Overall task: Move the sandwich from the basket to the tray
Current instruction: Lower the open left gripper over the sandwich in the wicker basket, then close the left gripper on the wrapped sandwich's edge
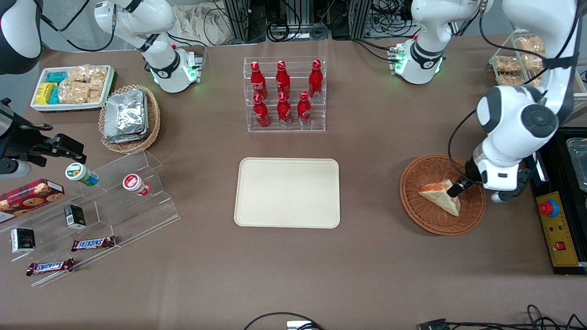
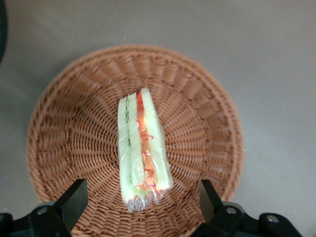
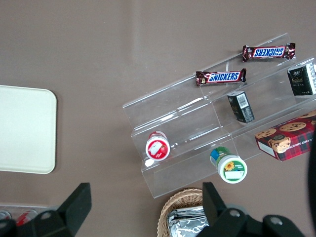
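The sandwich is a plastic-wrapped wedge of pale bread with red-orange and green filling. It lies in the round reddish-brown wicker basket toward the working arm's end of the table. In the left wrist view the sandwich lies in the middle of the basket. My left gripper is down over the basket at the sandwich. It is open, with one finger on each side of the sandwich's wrapped end and a gap to each. The cream-beige tray lies empty at the table's middle.
A clear rack of red bottles stands farther from the front camera than the tray. A black control box lies beside the basket at the table's end. A clear stepped stand with snacks and an oval basket of foil packets lie toward the parked arm's end.
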Controlling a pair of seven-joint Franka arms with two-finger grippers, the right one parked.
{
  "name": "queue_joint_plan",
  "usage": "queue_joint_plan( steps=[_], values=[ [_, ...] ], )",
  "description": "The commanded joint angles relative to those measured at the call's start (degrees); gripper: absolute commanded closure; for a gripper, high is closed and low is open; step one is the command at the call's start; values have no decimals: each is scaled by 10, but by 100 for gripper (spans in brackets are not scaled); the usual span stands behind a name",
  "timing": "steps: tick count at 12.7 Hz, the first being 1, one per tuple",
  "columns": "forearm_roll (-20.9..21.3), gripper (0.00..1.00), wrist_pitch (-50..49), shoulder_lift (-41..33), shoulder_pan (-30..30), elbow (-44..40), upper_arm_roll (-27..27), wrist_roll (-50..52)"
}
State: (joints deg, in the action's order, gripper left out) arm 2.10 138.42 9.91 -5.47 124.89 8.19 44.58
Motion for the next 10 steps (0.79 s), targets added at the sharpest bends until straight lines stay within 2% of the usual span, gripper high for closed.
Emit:
queue_joint_plan(
  steps=[1, 6, 10],
  values=[
    [-3, 0, 11, 34, -5, -14, 2, 24],
    [-3, 0, 13, 85, -4, -41, 3, 64],
    [-3, 1, 8, 98, -3, -50, 3, 79]
  ],
)
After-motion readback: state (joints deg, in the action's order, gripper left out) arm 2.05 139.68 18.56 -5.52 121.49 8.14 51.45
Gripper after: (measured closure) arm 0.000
